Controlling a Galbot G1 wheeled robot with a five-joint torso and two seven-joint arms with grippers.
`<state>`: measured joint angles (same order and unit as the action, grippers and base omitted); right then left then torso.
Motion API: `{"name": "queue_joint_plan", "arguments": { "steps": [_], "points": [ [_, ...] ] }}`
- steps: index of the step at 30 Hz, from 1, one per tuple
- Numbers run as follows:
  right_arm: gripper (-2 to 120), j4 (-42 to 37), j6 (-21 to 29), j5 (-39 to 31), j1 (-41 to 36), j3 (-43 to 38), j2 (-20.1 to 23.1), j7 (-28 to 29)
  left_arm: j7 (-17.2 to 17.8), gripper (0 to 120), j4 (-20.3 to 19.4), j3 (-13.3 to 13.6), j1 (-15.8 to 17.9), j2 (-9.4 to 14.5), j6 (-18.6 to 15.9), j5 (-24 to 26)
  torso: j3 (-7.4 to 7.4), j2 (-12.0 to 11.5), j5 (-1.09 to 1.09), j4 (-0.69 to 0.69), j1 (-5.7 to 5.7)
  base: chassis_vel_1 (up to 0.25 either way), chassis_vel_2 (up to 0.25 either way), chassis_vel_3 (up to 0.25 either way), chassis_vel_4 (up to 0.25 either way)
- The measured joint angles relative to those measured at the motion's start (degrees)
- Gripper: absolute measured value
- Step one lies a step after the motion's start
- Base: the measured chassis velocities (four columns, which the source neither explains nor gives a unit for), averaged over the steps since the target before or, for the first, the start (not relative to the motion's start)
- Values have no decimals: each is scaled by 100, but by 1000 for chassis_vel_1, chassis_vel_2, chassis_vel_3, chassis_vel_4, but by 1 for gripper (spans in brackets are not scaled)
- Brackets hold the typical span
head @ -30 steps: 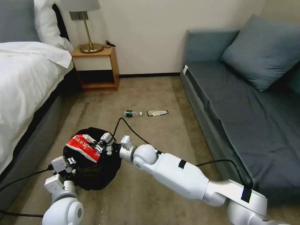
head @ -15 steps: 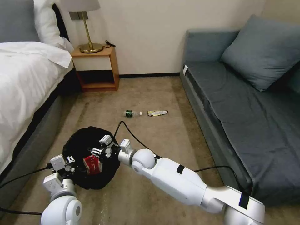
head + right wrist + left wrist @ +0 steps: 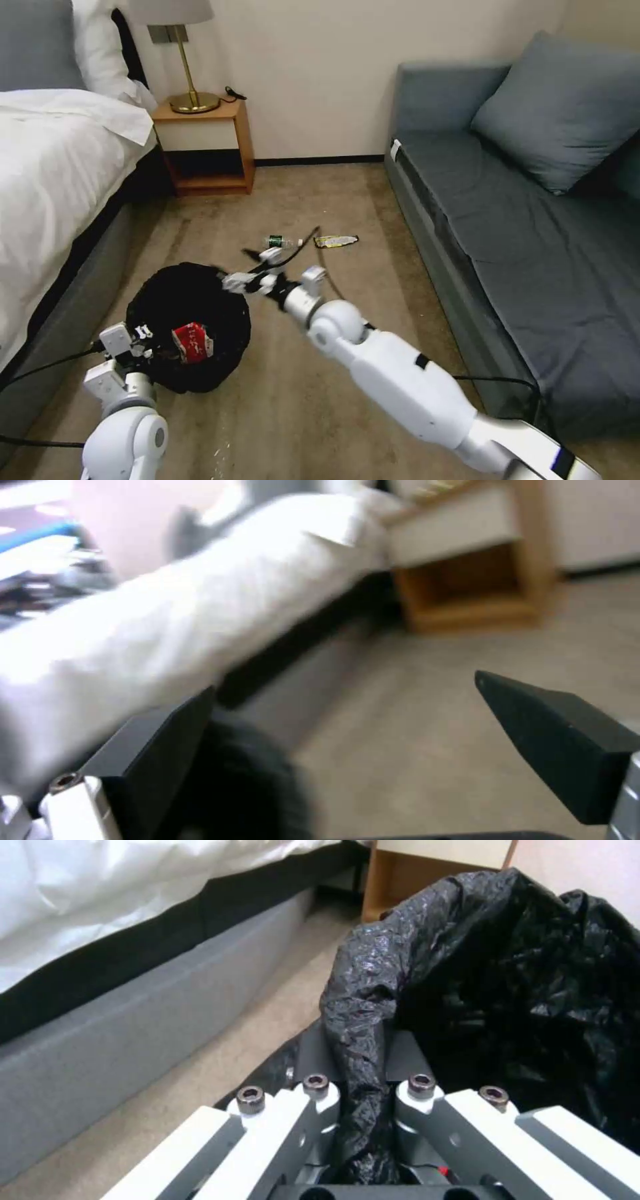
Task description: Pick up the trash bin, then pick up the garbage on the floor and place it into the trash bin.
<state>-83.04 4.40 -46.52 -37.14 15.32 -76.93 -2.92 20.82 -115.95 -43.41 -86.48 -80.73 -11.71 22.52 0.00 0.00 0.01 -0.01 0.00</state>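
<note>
- Trash bin (image 3: 183,313): we are seeing it held up off the carpet floor (image 3: 313,393) beside the bed (image 3: 47,200), black liner bag crinkling over its rim.
- Left claw (image 3: 137,347): we are finding it clenched on a fold of the bin's liner at the rim's near-left edge; the left wrist view shows the plastic pinched between its fingers (image 3: 320,1095).
- Red-and-white packet (image 3: 192,342): we are noting it lying inside the bin.
- Right claw (image 3: 250,270): we are seeing it hanging released, holding nothing, just past the bin's far-right rim.
- Clear bottle (image 3: 280,241) and snack wrapper (image 3: 335,241): we are logging both lying on the floor beyond the right claw, side by side, between the nightstand (image 3: 203,143) and the sofa (image 3: 507,220).
</note>
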Motion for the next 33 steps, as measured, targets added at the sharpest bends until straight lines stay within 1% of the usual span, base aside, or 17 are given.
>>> {"name": "queue_joint_plan", "arguments": {
  "steps": [2, 5, 6, 10, 14, 21, 27, 33],
  "points": [
    [100, 211, 185, 109, -87, -171, 99, 163, -1, 5, 53, 21, 32, 18, 8, 0, 0, 0, 0, 1, 0, 0, 0, 0, 0],
    [100, 589, 293, 540, -173, -322, 202, 239, -4, 5, 104, 36, 87, 48, 14, 0, 0, 0, 0, 0, 0, 0, 0, 0, 0],
    [100, 589, 293, 540, -173, -322, 202, 239, -4, 5, 104, 36, 87, 48, 14, 0, 0, 0, 0, 0, 0, 0, 0, 0, 0],
    [100, 1024, 437, 919, -238, -530, 228, 303, -7, 5, 168, 55, 185, 126, 15, 17, 0, 0, 0, 0, 0, 0, 0, 0, 0],
    [100, 1316, 497, 1094, -225, -617, 197, 387, -13, 5, 220, 67, 223, 180, 10, 37, 1, 0, 0, 1, 0, 0, 0, 0, 0],
    [100, 1719, 433, 1136, -140, -743, 67, 455, -32, 5, 299, 72, 261, 271, -11, 91, 0, 0, -1, 2, 0, 0, 0, 0, 0],
    [100, 2171, 265, 1415, -59, -758, 24, 323, -38, 5, 336, 72, 352, 285, -53, 180, 0, 0, -1, 1, 0, 0, 0, 0, 0],
    [100, 2244, 213, 1489, -46, -728, 12, 215, -43, 5, 430, 94, 400, 271, -52, 182, 0, 0, -1, 1, -1, 0, 0, 0, 0]
  ]
}}
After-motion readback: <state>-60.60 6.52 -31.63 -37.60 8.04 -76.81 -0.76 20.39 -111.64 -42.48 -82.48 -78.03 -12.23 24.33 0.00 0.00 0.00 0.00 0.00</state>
